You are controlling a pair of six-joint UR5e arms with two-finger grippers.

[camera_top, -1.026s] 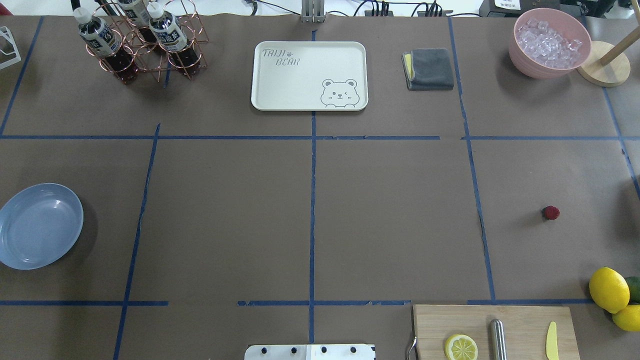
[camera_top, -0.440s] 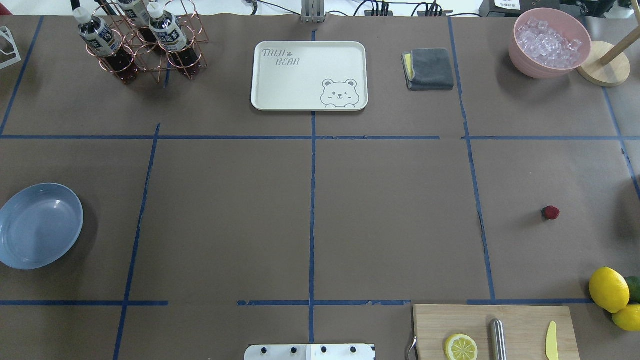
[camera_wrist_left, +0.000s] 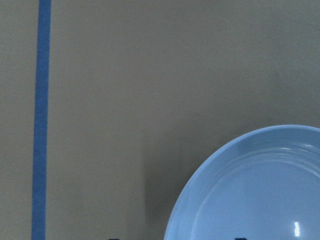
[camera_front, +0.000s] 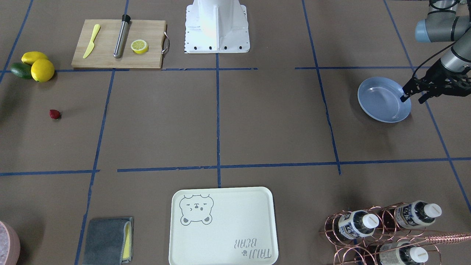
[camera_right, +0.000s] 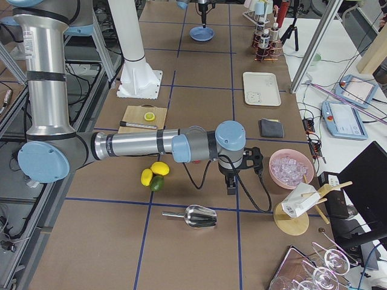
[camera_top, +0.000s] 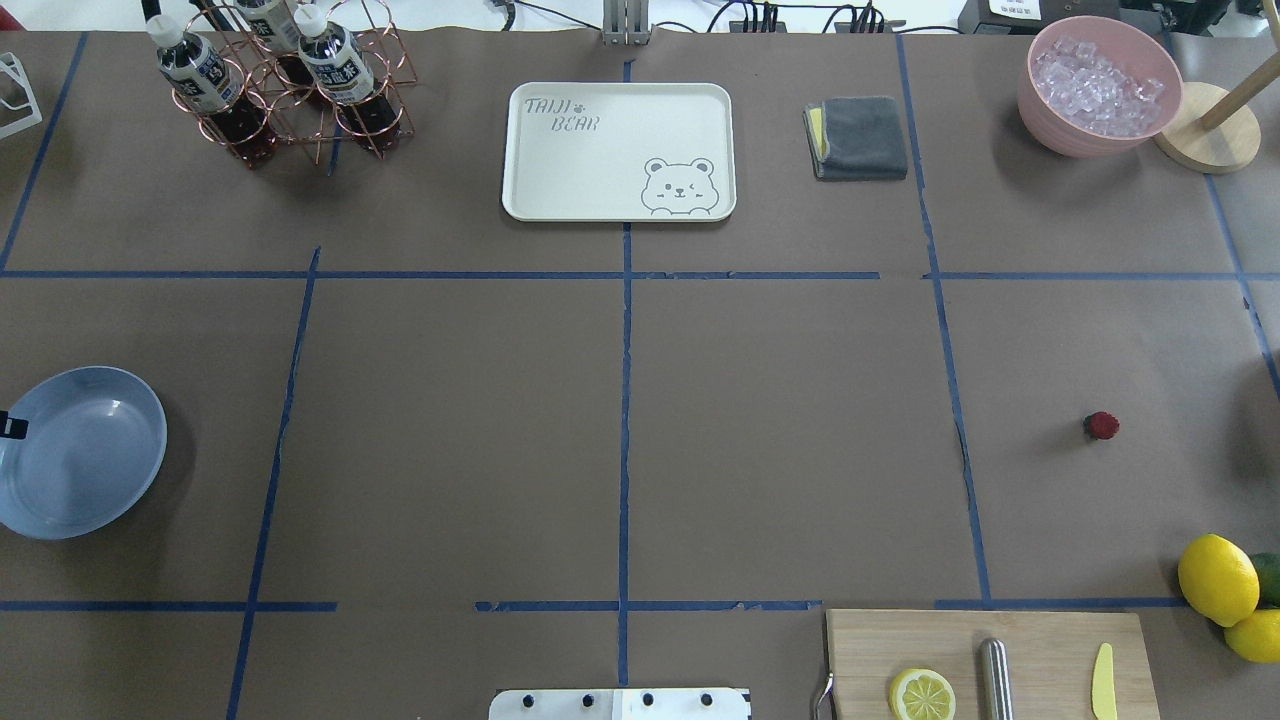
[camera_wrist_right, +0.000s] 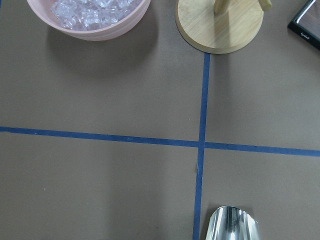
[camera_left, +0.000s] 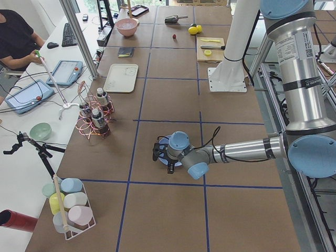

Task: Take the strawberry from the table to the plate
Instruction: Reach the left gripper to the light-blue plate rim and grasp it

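Hovering at plate [camera_top: 90, 460] rim, overhead view's left edge, left gripper [camera_front: 413, 98] is released, empty. Strawberry [camera_top: 1101, 426] lies on tabletop [camera_top: 780, 420], mid-right, well apart. Right gripper [camera_right: 231, 184]: open, empty. Step: pre-grasp. Next: grasp plate, prob. w/ left arm.
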